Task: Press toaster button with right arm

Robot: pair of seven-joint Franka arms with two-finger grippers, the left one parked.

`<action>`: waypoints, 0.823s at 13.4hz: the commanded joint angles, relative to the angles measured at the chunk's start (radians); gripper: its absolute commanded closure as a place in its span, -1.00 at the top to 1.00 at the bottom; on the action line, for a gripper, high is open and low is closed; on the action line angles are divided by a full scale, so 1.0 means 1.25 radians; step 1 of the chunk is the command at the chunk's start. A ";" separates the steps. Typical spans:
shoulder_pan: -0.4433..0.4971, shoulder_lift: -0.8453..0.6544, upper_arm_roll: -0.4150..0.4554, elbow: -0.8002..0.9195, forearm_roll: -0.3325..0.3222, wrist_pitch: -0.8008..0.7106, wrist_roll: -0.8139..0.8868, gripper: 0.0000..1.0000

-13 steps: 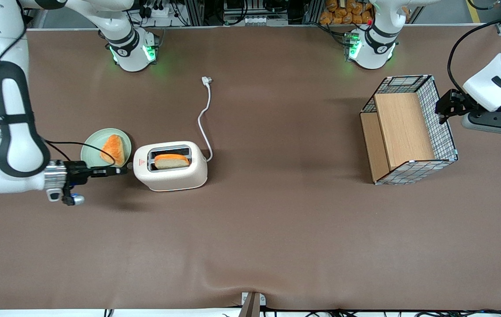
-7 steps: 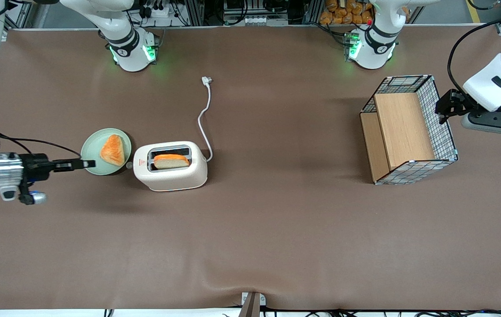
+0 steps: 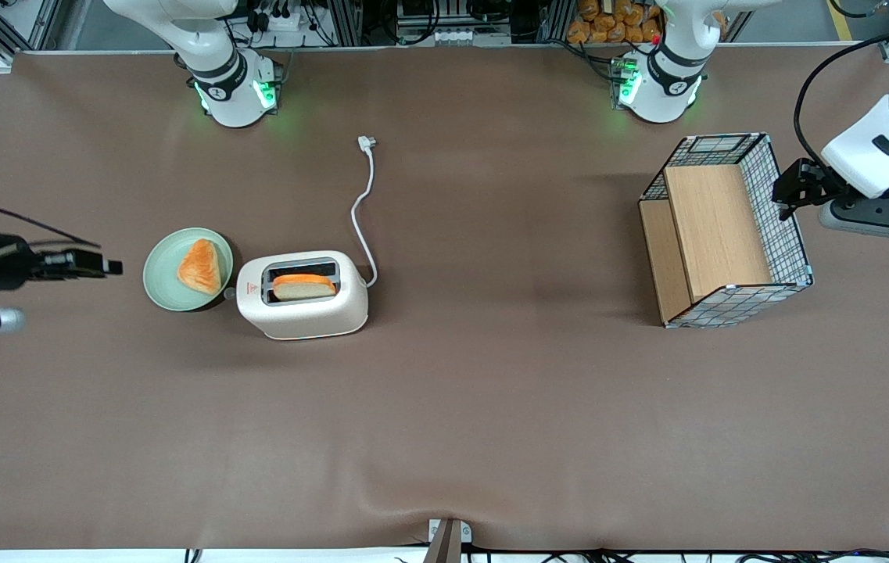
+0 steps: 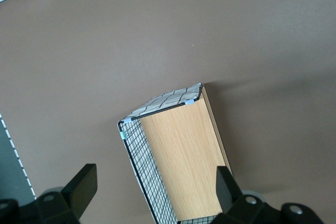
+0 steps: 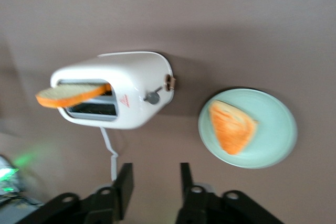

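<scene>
The cream-white toaster (image 3: 303,301) stands on the brown table with a slice of toast (image 3: 304,286) in its slot. Its small pale button (image 3: 230,294) sticks out of the narrow end by the red mark, facing the green plate. My gripper (image 3: 105,267) is open and empty. It hovers well away from the toaster, past the plate, toward the working arm's end of the table. In the right wrist view the toaster (image 5: 123,87), its button (image 5: 153,97) and the toast (image 5: 73,94) show ahead of my gripper (image 5: 155,184), well apart from it.
A green plate (image 3: 163,274) with a triangular piece of bread (image 3: 199,266) lies between my gripper and the toaster; it also shows in the right wrist view (image 5: 273,140). The white cord (image 3: 367,195) trails from the toaster. A wire-and-wood basket (image 3: 725,231) stands toward the parked arm's end.
My gripper has drawn back from right beside the toaster's button end, over the plate, toward the working arm's end of the table. The toaster and toast have not moved.
</scene>
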State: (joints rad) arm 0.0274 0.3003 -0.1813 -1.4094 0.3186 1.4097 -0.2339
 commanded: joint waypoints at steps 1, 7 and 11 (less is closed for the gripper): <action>0.039 -0.076 0.000 -0.014 -0.109 -0.002 0.017 1.00; 0.050 -0.168 0.003 -0.047 -0.235 0.031 0.028 1.00; 0.064 -0.274 0.006 -0.205 -0.271 0.167 0.048 1.00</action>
State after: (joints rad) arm 0.0824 0.0625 -0.1797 -1.5263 0.0338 1.5442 -0.2175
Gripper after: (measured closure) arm 0.000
